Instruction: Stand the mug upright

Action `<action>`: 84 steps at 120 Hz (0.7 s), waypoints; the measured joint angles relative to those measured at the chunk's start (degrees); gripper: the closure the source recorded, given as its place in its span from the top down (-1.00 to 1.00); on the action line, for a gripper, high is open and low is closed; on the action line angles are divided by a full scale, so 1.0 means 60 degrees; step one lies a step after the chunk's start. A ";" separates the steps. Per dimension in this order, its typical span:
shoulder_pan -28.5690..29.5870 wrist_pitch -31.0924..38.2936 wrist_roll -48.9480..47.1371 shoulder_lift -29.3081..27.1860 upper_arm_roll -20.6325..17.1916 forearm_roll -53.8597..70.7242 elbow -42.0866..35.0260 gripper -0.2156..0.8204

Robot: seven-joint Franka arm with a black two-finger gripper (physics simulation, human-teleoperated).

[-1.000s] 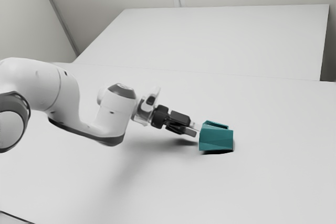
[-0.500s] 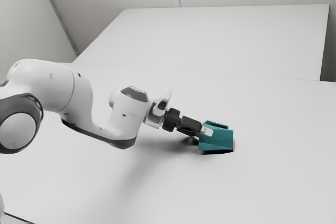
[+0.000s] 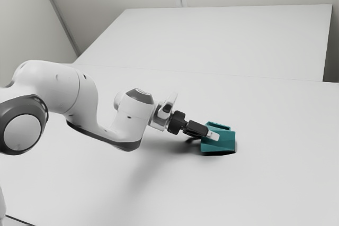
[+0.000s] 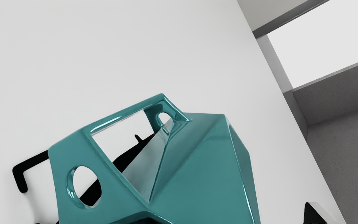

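Mug [image 3: 218, 144], teal, faceted, lying on its side on the table. Table [image 3: 280, 183], white, plain, its surface reaching out around the mug. Arm [image 3: 130, 125], white with grey joint trim, one, coming in toward the mug from the exterior view's left. Gripper [image 3: 208, 134], black with pale fingertips, one, at the mug; jaws apart, not clamped on it. In the exterior view, one pale tip overlaps the mug's body; contact cannot be told. In the wrist view, one fingertip [image 4: 315, 214] stands beside the mug's body, with a gap between. Shadow [image 4: 126, 155], black, cast on the table beside the mug and seen through its handle. Handle [image 4: 120, 116], teal, angular, one, projecting from the mug's body, with a broad four-sided opening. Round hole [image 4: 87, 186], in the handle's flat side; a smaller one sits at the handle's other end.
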 joint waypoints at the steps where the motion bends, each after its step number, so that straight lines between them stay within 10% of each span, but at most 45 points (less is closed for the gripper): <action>1: 0.0000 0.0000 0.0004 0.0000 0.0000 -0.0001 0.0000 0.17; 84: -0.0117 0.0032 0.0131 -0.0247 -0.0002 -0.0053 -0.0017 -0.86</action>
